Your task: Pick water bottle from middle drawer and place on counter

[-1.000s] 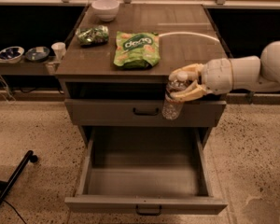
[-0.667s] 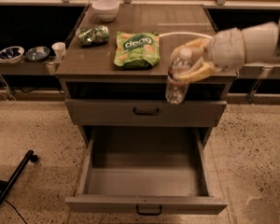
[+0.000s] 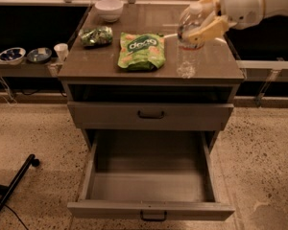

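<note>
My gripper (image 3: 201, 20) is shut on the water bottle (image 3: 187, 49), a clear ribbed bottle with a white cap. It holds the bottle nearly upright over the right part of the counter (image 3: 149, 32), its base close to the counter's front edge. I cannot tell whether the base touches the top. The white arm comes in from the upper right. The middle drawer (image 3: 151, 210) stands pulled open below, and its inside is bare.
A green chip bag (image 3: 140, 51) lies mid-counter, a small dark green bag (image 3: 96, 35) to its left, a white bowl (image 3: 109, 8) at the back. The shallower drawer (image 3: 151, 115) above is shut. A side shelf at left holds small bowls (image 3: 12, 55) and a paper cup (image 3: 61, 51).
The gripper has lifted the bottle from in front of the upper drawer up and over the counter's right side. The arm has risen toward the upper right.
</note>
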Motion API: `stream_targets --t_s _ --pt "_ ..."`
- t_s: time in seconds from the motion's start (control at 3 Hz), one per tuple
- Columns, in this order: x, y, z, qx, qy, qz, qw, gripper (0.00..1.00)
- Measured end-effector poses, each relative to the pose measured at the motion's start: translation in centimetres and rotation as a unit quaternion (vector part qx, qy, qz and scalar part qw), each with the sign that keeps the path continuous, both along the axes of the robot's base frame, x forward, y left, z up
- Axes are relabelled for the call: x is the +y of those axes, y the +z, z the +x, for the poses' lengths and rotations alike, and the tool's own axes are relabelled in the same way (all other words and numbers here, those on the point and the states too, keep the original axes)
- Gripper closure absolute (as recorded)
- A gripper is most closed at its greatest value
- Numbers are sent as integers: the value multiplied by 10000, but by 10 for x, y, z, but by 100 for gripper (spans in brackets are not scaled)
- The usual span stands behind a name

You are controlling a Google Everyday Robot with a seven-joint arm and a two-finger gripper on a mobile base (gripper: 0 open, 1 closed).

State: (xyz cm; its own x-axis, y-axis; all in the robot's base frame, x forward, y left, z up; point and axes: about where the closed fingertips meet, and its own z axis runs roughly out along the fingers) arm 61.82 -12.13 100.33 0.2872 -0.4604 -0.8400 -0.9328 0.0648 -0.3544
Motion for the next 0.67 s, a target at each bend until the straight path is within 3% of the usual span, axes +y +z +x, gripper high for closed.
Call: stream_targets --t_s 0.67 --pt "-28 10 66 119 -888 302 9955 100"
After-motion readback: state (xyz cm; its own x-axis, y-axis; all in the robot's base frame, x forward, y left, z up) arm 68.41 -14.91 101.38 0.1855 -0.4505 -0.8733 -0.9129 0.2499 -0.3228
